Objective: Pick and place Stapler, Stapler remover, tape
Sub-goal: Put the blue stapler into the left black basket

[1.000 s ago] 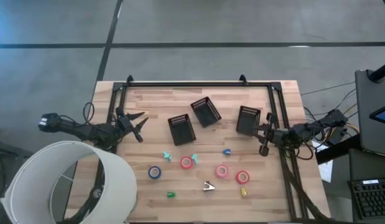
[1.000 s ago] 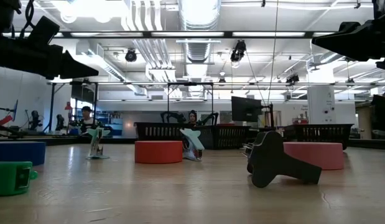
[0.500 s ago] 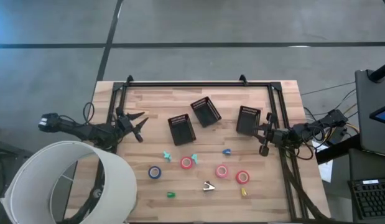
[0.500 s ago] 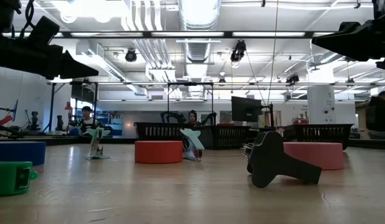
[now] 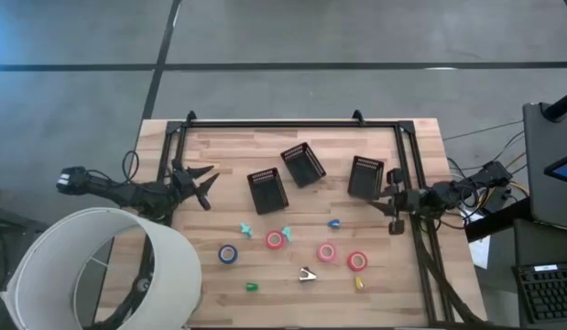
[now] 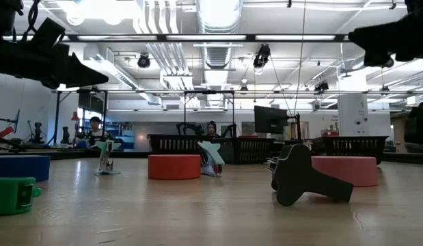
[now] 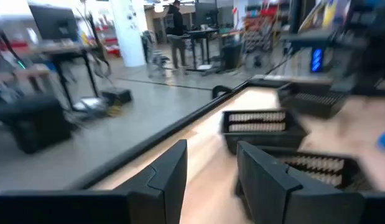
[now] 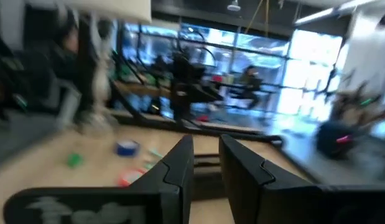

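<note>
At the table's right edge, the right gripper had drawn back a little toward its own side since a second ago, and in the low view its dark bulk had lifted higher at the upper right. Its fingers stood slightly apart with nothing between them. The left gripper had not moved – it waited at the left edge with its fingers spread and empty.

I judged that no pick was under way yet; the right arm looked to be repositioning rather than reaching.

All 4 rolls of tape lay well ahead of the right fingers, untouched: the nearest red tape, the pink tape, the second red tape and the blue tape farthest off – closer to the left fingers. Each was a small flat ring with a hollow centre, smooth-sided and matte in the low view.

3 black mesh bins stood on the pale wood-plank table: the right bin just beside the right fingertips, the middle bin and the left bin farther on. A dark angular piece with a hinged, pincer-like shape rested among the rolls.
</note>
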You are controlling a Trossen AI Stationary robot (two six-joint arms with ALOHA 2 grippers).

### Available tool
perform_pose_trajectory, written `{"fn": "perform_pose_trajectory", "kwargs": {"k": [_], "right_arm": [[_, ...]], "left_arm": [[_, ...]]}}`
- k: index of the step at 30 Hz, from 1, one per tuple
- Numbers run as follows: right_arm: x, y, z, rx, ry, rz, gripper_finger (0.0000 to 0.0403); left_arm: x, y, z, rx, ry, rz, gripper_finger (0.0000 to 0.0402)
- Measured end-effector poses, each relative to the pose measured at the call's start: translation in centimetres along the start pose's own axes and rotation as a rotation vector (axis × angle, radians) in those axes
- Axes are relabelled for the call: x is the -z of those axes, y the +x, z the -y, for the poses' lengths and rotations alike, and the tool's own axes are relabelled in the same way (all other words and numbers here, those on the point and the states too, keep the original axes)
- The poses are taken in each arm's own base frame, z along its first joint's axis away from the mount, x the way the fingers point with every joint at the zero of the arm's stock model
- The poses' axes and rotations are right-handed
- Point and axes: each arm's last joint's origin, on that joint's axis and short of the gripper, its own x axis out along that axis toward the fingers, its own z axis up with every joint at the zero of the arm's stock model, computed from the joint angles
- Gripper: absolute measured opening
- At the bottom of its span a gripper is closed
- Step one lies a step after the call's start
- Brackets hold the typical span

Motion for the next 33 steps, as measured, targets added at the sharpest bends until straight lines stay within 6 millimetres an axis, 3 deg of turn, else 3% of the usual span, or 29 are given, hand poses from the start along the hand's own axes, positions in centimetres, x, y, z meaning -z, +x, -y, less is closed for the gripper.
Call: {"fn": "perform_pose_trajectory", "kwargs": {"k": [6, 10, 18, 25, 33], "right_arm": [[-0.2, 0.0, 0.0, 0.000, 0.164, 0.019, 0.0087], [-0.7, 0.0, 0.2, 0.022, 0.129, 0.072, 0.0088], [-1.4, 0.1, 0.7, 0.199, 0.134, 0.115, 0.0101], [-0.3, 1.1, -0.1, 0.124, 0.208, 0.014, 0.0149], [2.4, 2.5, -1.2, 0.152, 0.322, -0.201, 0.0176]], "left_arm": [[-0.2, 0.0, 0.0, -0.004, -0.017, 0.018, 0.0145], [-0.2, 0.0, 0.0, 0.011, -0.074, 0.016, 0.0145], [-1.2, -0.2, 0.8, 0.302, -0.197, 0.085, 0.0145], [-2.8, -0.5, 0.9, 0.452, -0.313, 0.215, 0.0145], [-1.9, 0.1, 1.7, 0.452, -0.235, 0.135, 0.0145]]}}
